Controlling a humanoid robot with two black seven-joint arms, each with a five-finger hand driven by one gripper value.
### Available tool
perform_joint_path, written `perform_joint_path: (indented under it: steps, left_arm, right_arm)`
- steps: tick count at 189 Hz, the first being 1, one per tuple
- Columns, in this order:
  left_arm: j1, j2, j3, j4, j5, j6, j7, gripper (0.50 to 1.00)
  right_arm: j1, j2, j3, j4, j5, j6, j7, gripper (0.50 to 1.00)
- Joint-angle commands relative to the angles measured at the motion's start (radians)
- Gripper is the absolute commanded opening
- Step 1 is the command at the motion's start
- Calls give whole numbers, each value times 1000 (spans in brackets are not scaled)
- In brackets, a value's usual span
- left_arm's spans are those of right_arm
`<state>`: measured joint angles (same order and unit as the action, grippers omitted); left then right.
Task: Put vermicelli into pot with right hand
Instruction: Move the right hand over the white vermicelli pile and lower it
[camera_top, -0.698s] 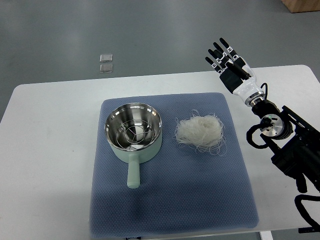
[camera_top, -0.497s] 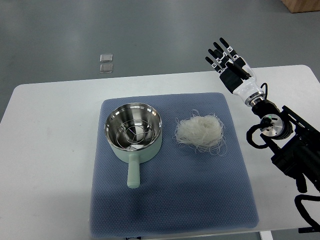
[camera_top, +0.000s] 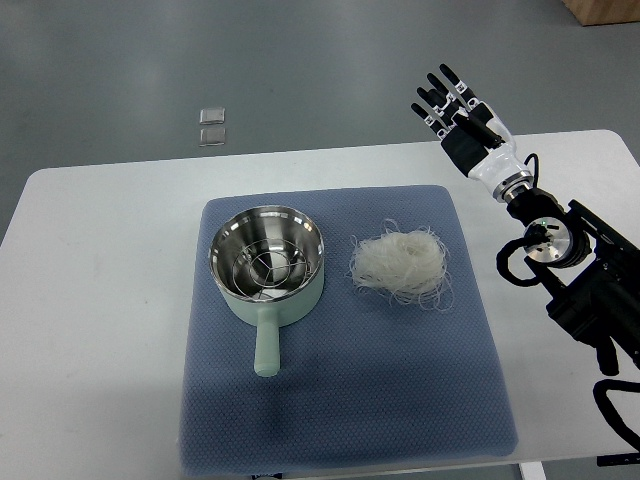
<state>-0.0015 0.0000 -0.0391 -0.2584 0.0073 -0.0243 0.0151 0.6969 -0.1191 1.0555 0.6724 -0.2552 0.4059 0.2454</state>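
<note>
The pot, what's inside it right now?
Inside the pot sits a wire rack over the shiny steel bottom; no vermicelli. The vermicelli lies on the mat beside it. Anything under the rack's wires can't be made out.

a lab or test space: plain white table (camera_top: 100, 260) on bare grey floor (camera_top: 300, 60)

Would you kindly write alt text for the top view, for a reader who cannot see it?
A nest of white vermicelli lies on a blue mat to the right of a pale green pot, untouched. The right robot hand, fingers spread and empty, is raised beyond the white table's far right edge.
</note>
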Motion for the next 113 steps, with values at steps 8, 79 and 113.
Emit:
perform_joint_path:
  steps: [8, 79, 113]
  left_arm:
    - [0, 0, 1, -4, 0, 1, 0, 1000]
    - [0, 0, 1, -5, -1, 0, 71, 1000]
    - [0, 0, 1, -5, -1, 0, 74, 1000]
  right_arm:
    - [49, -47, -84, 1, -64, -7, -5, 928]
    - [455, -258, -782, 107, -608, 24, -58, 930]
    - [763, -310, -1246, 191, -645, 108, -66, 930]
